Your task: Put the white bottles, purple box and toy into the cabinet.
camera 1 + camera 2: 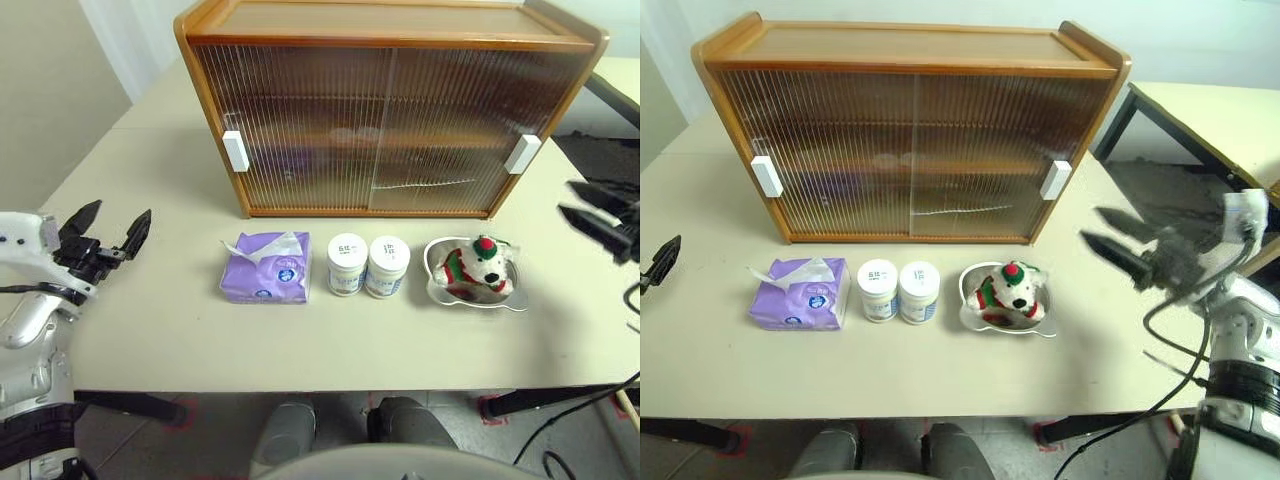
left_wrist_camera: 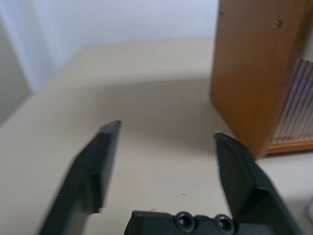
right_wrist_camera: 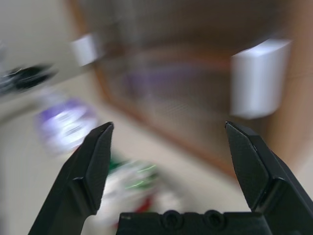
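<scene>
Currently both my grippers, left [image 1: 108,229] and right [image 1: 1118,241], are spread, empty; probably slide the cabinet [image 1: 390,120] door by its handle [image 1: 522,153] first.

Left pincer [image 2: 166,129] spread and empty above the table [image 2: 146,83], beside the cabinet [image 2: 254,73] end panel.

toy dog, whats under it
The toy sits in a shiny steel bowl on the table. The bowl's rim shows around it; the dog covers the bowl's bottom, so anything beneath it can't be seen.
</scene>
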`<action>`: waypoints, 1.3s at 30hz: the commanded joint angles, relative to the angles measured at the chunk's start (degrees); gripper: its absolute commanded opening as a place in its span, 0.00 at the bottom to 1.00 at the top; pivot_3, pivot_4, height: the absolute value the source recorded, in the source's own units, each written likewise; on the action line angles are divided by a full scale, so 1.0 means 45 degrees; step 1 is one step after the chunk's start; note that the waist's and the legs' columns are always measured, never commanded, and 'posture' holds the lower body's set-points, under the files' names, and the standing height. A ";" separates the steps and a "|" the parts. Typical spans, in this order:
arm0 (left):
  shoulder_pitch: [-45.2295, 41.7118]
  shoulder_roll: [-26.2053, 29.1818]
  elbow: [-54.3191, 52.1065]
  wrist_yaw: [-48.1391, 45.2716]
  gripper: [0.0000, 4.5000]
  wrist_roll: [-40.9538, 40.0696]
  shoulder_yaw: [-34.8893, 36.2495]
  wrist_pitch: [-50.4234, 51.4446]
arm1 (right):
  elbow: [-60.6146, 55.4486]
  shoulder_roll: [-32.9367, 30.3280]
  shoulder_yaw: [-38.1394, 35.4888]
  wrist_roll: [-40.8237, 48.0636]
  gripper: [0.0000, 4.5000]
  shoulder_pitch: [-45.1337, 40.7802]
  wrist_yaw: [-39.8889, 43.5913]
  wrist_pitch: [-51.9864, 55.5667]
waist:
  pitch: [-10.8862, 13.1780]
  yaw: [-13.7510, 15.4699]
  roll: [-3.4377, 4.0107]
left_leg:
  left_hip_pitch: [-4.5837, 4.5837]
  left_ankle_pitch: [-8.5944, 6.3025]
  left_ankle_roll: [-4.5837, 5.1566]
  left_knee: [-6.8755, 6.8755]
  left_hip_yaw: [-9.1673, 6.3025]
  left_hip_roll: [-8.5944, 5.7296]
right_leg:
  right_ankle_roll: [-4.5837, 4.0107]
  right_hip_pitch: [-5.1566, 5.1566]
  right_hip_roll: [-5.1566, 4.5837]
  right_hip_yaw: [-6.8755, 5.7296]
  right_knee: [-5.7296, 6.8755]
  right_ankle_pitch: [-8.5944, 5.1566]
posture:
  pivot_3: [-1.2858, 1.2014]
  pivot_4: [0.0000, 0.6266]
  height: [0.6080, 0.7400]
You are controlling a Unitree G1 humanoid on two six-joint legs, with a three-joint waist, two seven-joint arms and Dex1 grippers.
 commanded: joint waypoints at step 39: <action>-0.2283 0.0731 -0.3140 0.0259 0.01 0.1613 -0.2637 0.2505 | -0.5929 0.1658 0.1863 0.1340 1.00 -0.1058 -0.2921 0.1506 | 0.0003 -0.0430 0.0011 | -0.0041 -0.0154 0.0135 0.0197 0.0017 0.0029 | -0.0065 -0.0056 0.0088 0.0012 -0.0002 0.0076 | 0.51 0.04 1.00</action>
